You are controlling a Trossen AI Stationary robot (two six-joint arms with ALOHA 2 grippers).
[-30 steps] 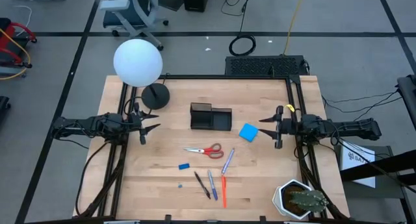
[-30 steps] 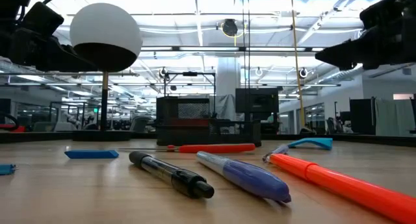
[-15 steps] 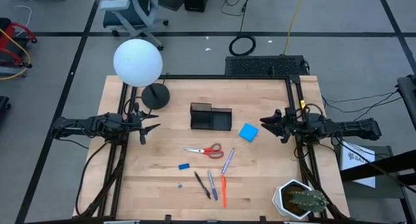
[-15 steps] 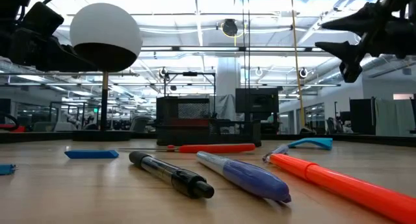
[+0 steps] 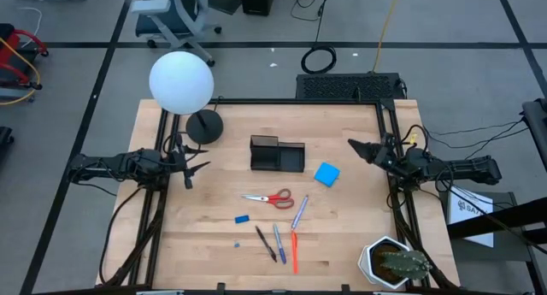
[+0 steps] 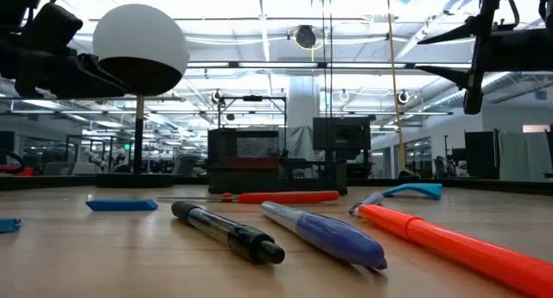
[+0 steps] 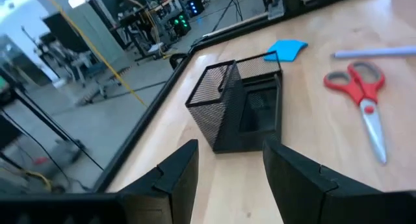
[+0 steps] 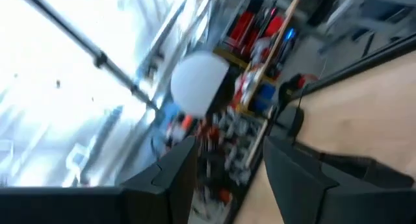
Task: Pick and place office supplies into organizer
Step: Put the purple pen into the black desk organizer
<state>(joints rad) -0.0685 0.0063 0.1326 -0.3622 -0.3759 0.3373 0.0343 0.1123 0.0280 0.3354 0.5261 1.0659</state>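
We work over a pale wooden bench [image 5: 197,235], the largest thing in view. A lamp with a white globe [image 5: 181,81] on a round black base stands at its far left corner, and a potted cactus [image 5: 395,262] sits at the near right corner.

Next in size is the black wire-mesh organizer [image 5: 277,154], near the bench's middle toward the far side, with nothing visible inside it. Just to its right lies the bright blue square pad [image 5: 326,174]. Nearer to us are the red-handled scissors [image 5: 269,197], then a cluster of thin pens: greyish [image 5: 299,212], orange [image 5: 294,250], blue [image 5: 279,243] and black [image 5: 265,243]. The small blue eraser-like piece [image 5: 242,218] lies left of them.

Our left tool [image 5: 195,168] hovers above the bench's left side, fingers apart and empty, facing the organizer. Our right tool [image 5: 361,148] is raised at the right side, tilted upward, fingers apart and empty.

We judge that no item is stowed yet; we are at the first pick. The next move likely calls for lowering the right tool onto the blue pad, the nearest item, and gripping its thin edge.
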